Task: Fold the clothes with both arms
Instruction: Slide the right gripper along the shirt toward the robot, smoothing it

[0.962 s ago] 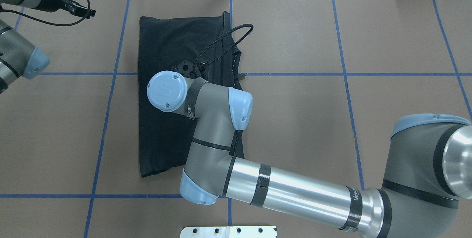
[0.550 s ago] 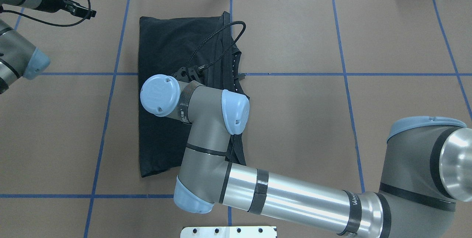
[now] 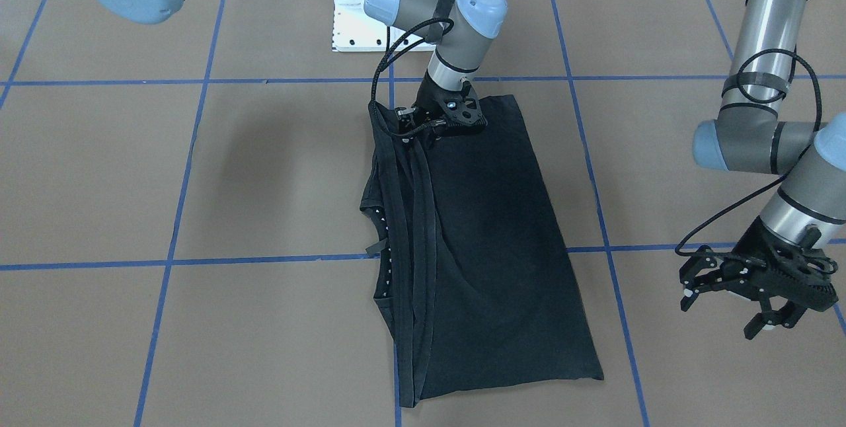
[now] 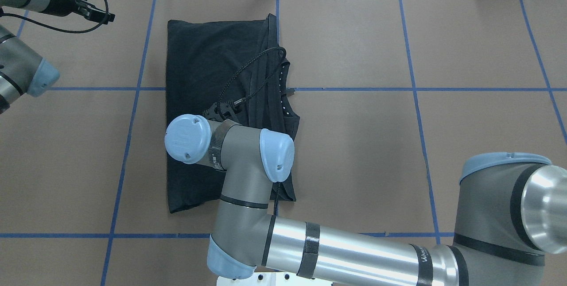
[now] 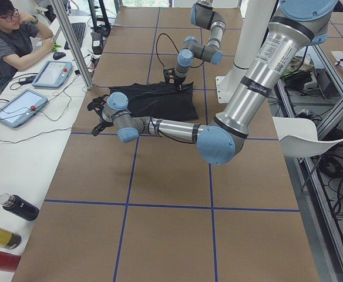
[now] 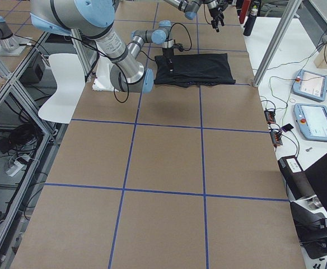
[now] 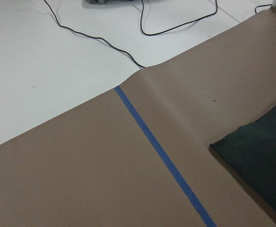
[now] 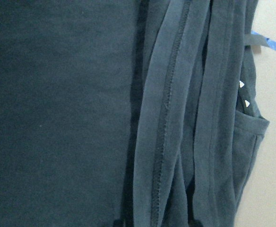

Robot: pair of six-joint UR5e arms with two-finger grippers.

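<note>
**Black short-sleeved T-shirt** (image 3: 489, 248), already folded lengthwise into a long narrow panel. It lies flat on the brown paper-covered table (image 3: 198, 169), across a blue tape grid line (image 3: 99, 265). Its stacked hems and sleeve edges run down the robot's right side, and no print shows.

**Right gripper** (image 3: 437, 128), black, on the silver-grey arm, sits low over the panel's near end, beside those stacked edges. Its fingers are partly open; whether they are closing cannot be told.

**Left gripper** (image 3: 724, 307) hangs clear of the cloth, off the far corner, with fingers spread and empty.

The step in hand is probably a grasp at the near end to pull the top layer's edge outward into line.

To do it well:
- The right fingers should pinch only the top layer at the edge, not the ones below.
- The left gripper should stay clear of the cloth.
- The pull should be even so the strip stays square.
</note>
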